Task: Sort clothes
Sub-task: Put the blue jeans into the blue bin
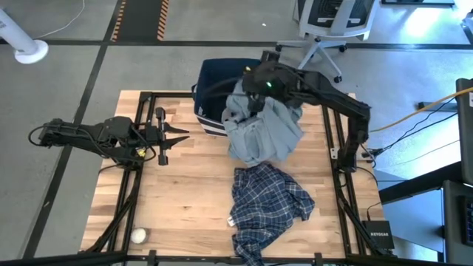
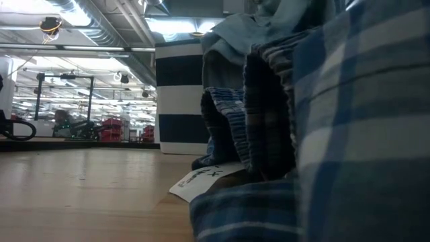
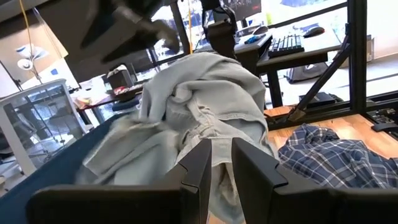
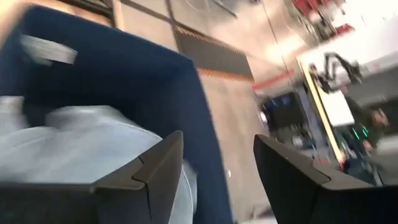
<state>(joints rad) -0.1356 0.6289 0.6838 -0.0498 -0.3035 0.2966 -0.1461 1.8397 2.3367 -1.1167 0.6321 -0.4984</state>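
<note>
High view: right gripper [image 1: 255, 83] half open over crumpled grey-blue denim garment [image 1: 260, 129]; left gripper [image 1: 164, 135] narrow

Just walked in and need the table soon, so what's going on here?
The robot is sorting clothes. The right gripper is over the navy bin at the table's far edge, fingers open, with a grey-blue garment draped from the bin's rim onto the table. A blue plaid shirt lies on the table, not yet handled. The left gripper waits open at the left side. A small white ball sits near the front left corner.
</note>
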